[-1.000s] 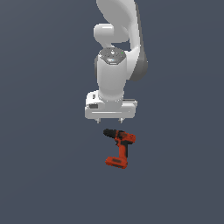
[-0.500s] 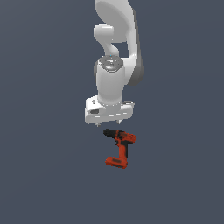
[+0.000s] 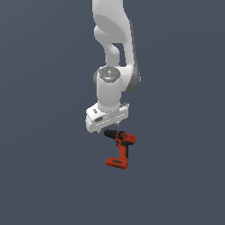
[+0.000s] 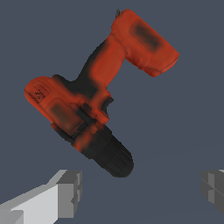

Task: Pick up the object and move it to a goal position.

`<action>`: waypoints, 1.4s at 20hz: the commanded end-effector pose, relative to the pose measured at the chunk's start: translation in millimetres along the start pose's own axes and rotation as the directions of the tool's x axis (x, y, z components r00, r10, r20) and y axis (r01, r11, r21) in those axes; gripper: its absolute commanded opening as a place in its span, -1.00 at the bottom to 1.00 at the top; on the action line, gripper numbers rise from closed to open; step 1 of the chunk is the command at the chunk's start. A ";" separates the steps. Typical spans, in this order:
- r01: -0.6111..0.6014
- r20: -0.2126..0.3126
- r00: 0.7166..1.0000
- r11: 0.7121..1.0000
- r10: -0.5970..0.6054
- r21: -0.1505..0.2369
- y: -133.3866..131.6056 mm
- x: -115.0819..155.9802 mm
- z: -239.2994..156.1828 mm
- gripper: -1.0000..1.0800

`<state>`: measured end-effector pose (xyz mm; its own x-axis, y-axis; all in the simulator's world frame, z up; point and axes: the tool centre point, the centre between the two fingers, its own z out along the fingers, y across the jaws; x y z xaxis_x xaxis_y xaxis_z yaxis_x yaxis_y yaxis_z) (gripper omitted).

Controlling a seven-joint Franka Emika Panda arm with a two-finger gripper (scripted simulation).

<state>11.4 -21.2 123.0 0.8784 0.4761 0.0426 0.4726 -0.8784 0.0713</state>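
Gripper (image 4: 140,192) fingers stand wide apart, and nothing is held between them. In the wrist view 2 grey fingertips (image 4: 70,188) show at opposite edges of the picture, with only bare dark ground in the gap between them. The drill (image 4: 94,92) lies flat on that ground just beyond the fingers, its black chuck (image 4: 111,155) pointing toward the gap but stopping short of it (no pad touches it in this view). Past the chuck comes the red-orange motor body, then the handle, and at the far end from the fingers the flat battery base (image 4: 146,41).

From the exterior view, the white hand (image 3: 107,117) hangs over the drill's (image 3: 121,149) chuck end, tilted, and hides the fingertips almost entirely. The drill lies on the plain dark ground (image 3: 44,176), its chuck just under the hand's lower edge and its battery base on the side away from the arm.
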 end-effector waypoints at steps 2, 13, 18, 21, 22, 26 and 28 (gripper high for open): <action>0.112 -0.012 0.994 0.994 -0.112 0.002 -1.7 -2.6 12.9 1.00; 0.442 -0.076 0.894 0.897 -0.441 -0.003 -12.7 -7.3 45.5 1.00; 0.575 -0.115 0.812 0.818 -0.573 -0.021 -19.9 -7.5 55.9 1.00; 0.639 -0.138 0.759 0.769 -0.637 -0.036 -24.1 -7.1 60.2 1.00; 0.656 -0.144 0.742 0.753 -0.655 -0.041 -25.4 -6.9 61.2 1.00; 0.713 -0.167 0.683 0.699 -0.711 -0.061 -29.8 -5.9 64.2 1.00; 0.733 -0.175 0.659 0.677 -0.732 -0.070 -31.6 -5.5 65.1 1.00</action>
<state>-3.5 -0.5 56.3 0.2477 0.9579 0.1452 0.9529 -0.2680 0.1420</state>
